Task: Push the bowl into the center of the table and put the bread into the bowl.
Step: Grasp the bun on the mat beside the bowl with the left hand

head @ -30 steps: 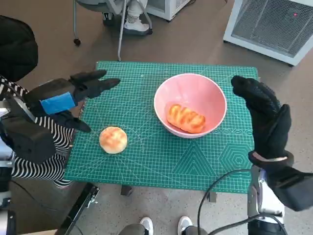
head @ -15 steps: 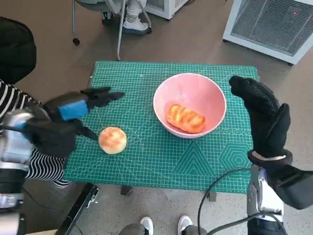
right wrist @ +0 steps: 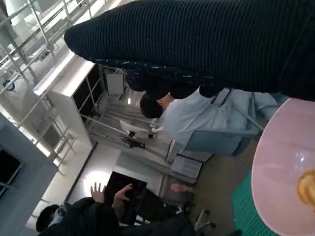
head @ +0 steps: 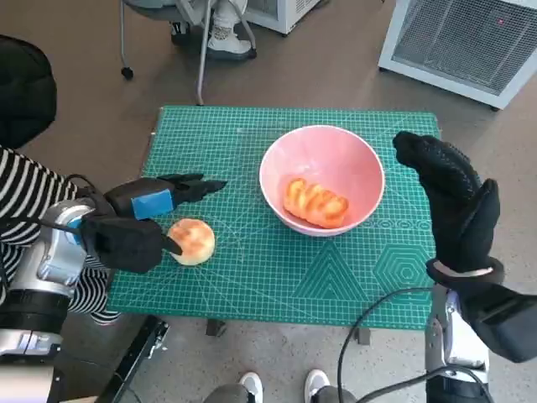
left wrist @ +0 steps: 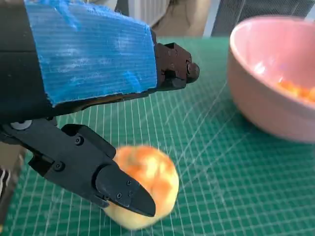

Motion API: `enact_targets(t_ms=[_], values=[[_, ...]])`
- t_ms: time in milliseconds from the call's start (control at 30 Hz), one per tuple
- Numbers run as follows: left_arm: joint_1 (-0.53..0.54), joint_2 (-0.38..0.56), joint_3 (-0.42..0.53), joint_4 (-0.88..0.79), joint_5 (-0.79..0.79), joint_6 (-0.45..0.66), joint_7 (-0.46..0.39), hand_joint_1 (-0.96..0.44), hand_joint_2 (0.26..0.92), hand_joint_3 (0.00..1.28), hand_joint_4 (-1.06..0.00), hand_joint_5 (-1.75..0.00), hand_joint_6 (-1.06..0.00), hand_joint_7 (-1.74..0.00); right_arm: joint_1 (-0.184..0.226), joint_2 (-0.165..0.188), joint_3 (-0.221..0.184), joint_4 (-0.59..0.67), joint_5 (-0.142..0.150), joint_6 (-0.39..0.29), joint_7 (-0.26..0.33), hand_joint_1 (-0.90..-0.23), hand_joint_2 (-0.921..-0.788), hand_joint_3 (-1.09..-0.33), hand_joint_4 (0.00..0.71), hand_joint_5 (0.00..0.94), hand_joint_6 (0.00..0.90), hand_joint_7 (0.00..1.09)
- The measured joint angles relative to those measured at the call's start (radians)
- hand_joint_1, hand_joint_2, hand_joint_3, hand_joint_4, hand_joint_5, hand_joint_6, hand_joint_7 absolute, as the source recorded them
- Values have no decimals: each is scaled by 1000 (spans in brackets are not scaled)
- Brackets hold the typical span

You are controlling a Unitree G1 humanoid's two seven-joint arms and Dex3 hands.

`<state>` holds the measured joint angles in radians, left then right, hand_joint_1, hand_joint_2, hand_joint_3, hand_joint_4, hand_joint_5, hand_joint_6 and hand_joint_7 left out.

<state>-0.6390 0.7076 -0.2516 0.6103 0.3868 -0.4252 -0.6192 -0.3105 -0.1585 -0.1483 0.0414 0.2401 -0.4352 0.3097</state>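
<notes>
Pink bowl [head: 322,179] sits toward the right middle of the green desk [head: 252,277] with a twisted bread [head: 315,201] inside. A round bun [head: 191,241] lies left of it; the left robot hand [head: 134,220] straddles the bun, fingers spread, grasping nothing. The right robot hand [head: 453,201] stands released beside the bowl's rim

The bowl [head: 321,180] looks like smooth pink plastic with a soft sheen on its wall. A matt green cutting mat [head: 252,277], printed with a fine pale grid, covers the desk. The round bread [head: 192,241] has a dull golden crust, faintly glossy where browned. The left hand [head: 138,220] is hard matt black plastic under ribbed blue tape. The right hand [head: 453,210] wears coarse black knit.
</notes>
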Motion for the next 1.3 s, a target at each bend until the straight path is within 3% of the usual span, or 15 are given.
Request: enact_targets(t_ms=[300, 500, 700, 733, 767, 833, 867, 900, 967, 1033, 1167, 1300], values=[[-6, -12, -49, 70, 44, 52, -21, -67, 734, 5, -56, -2, -165, -12, 6, -3, -3, -11, -1, 12, -3, -782, -921, -778, 182, 0, 60, 528], [-28, -27, -72, 119, 56, 61, -18, -38, 741, 6, -153, -19, -265, -35, 6, -4, -4, -15, -6, 14, -8, -781, -921, -777, 183, 1, 61, 529], [-64, -42, -107, 177, 101, 66, 14, -19, 774, 14, -391, -41, -504, -94, 6, -3, -3, -15, -9, 14, -11, -780, -921, -777, 183, 0, 60, 529], [-67, -44, -111, 184, 110, 66, 21, -13, 791, 17, -507, -63, -578, -145, 6, -3, -3, -15, -9, 14, -12, -780, -921, -777, 183, 0, 60, 529], [-70, -47, -117, 195, 118, 66, 33, -12, 798, 15, -554, -59, -591, -188, 6, -3, -3, -15, -9, 14, -13, -780, -921, -777, 183, 0, 60, 529], [-72, -48, -125, 207, 126, 62, 57, -4, 828, 11, -745, -84, -586, -497, 6, -3, -3, -15, -9, 14, -14, -781, -921, -777, 183, 0, 60, 529], [-72, -49, -127, 213, 129, 56, 72, -76, 847, 28, -793, -101, -598, -650, 6, -3, -3, -15, -9, 14, -14, -781, -921, -777, 183, 0, 60, 529], [-72, -49, -129, 218, 131, 50, 85, -179, 873, 60, -829, -185, -608, -878, 6, -3, -3, -15, -9, 14, -15, -781, -921, -777, 183, 0, 60, 529], [-73, -49, -131, 233, 136, 34, 115, -92, 896, 56, -800, -595, -596, -1063, 6, -3, -3, -15, -9, 14, -15, -781, -921, -777, 183, 0, 60, 529], [-73, -49, -131, 246, 142, 9, 150, -37, 908, 47, -782, -870, -610, -1142, 6, -3, -3, -14, -9, 14, -16, -781, -921, -777, 183, 0, 60, 529], [-75, -49, -131, 271, 148, -49, 216, -7, 911, 36, -777, -1022, -641, -1156, 6, -3, -3, -11, -9, 14, -16, -780, -921, -777, 183, 0, 60, 529], [-77, -49, -130, 288, 148, -105, 268, -1, 913, 34, -778, -1031, -644, -1182, 6, -3, -2, -9, -9, 13, -16, -780, -921, -779, 183, 0, 60, 529]])
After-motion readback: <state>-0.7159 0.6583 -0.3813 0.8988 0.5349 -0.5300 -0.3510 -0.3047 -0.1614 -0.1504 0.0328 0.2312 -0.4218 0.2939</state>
